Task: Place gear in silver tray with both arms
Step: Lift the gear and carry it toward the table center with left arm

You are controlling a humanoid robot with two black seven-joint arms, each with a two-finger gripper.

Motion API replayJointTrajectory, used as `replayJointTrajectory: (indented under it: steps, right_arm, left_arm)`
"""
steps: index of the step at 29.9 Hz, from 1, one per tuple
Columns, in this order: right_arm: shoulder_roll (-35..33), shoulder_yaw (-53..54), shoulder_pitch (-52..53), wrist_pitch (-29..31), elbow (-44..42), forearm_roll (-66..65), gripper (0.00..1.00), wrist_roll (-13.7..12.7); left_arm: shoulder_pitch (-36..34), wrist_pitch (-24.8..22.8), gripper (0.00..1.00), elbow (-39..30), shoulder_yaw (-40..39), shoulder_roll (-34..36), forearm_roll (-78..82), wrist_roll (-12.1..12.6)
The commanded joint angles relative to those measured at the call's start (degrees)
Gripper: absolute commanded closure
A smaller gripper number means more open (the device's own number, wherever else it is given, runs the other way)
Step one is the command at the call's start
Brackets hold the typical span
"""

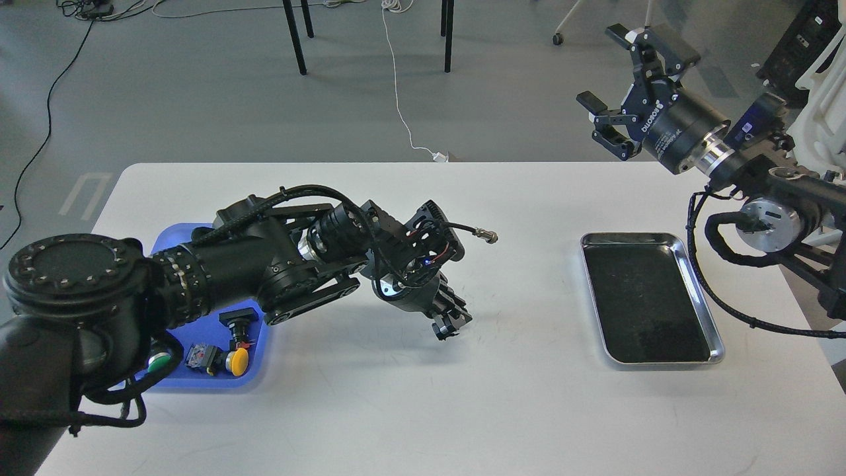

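Gear not clearly visible anywhere in the head view; it may be hidden in the left gripper or in the blue tray under the left arm, cannot tell. Rectangular shiny silver tray with dark inner surface (661,239) sits on the white table (423,396) at the right side, long axis running away from the robot, nothing in it. Left black two-finger gripper (449,325) points down, low over the table centre, well apart from the silver tray, which lies off to its right; its fingers look close together, but whether they pinch something cannot be told. Right black two-finger gripper (611,86) marked ROBOTIQ is raised above the table's far right edge, fingers spread wide, holding nothing. Right arm is nearer the silver tray. Blue plastic tray (261,370) at the left, partly covered by the left arm, holds small parts with yellow and green caps (236,360). Judgement: placement not yet done; the coming move likely needs rightward travel toward the silver tray.
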Motion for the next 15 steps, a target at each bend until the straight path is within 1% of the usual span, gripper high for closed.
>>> replayJointTrajectory:
  steps: [1, 2, 6, 7, 8, 9, 10, 11, 12, 15]
  right_arm:
    - [-0.08, 0.01, -0.18, 0.01, -0.09, -0.09, 0.01, 0.00]
    - [-0.08, 0.01, -0.26, 0.01, -0.09, -0.09, 0.01, 0.00]
    - [-0.08, 0.01, -0.44, 0.01, -0.09, -0.09, 0.01, 0.00]
    - [-0.08, 0.01, -0.61, 0.01, -0.09, -0.09, 0.01, 0.00]
    - [-0.08, 0.01, -0.70, 0.01, -0.09, -0.09, 0.01, 0.00]
    - [-0.08, 0.01, -0.70, 0.01, -0.09, -0.09, 0.01, 0.00]
    - [-0.08, 0.01, -0.70, 0.01, -0.09, -0.09, 0.01, 0.00]
    - [-0.08, 0.01, -0.70, 0.01, -0.09, -0.09, 0.01, 0.00]
    - [-0.08, 0.01, -0.79, 0.01, -0.09, -0.09, 0.01, 0.00]
    - [-0.34, 0.01, -1.06, 0.10, 0.09, -0.09, 0.01, 0.00]
  left_arm:
    - [0.92, 0.00, 0.84, -0.04, 0.00, 0.01, -1.34, 0.00]
    - [1.10, 0.00, 0.84, 0.04, 0.00, 0.01, -1.52, 0.00]
    - [2.42, 0.00, 0.73, 0.48, 0.09, 0.01, -1.61, 0.00]
    - [2.86, 0.00, 0.69, 0.57, 0.09, 0.01, -1.61, 0.00]
    - [3.12, 0.00, 0.63, 0.57, 0.09, 0.01, -1.61, 0.00]
    - [3.21, 0.00, 0.51, 0.57, 0.09, 0.01, -1.61, 0.00]
    - [3.04, 0.00, 0.35, 0.57, 0.00, 0.01, -1.61, 0.00]
    - [2.69, 0.00, 0.21, 0.57, 0.00, 0.01, -1.61, 0.00]
    - [2.42, 0.00, 0.17, 0.57, -0.18, 0.01, -1.70, 0.00]
    - [0.85, 0.00, 0.13, 0.49, -0.97, 0.01, -3.53, 0.00]
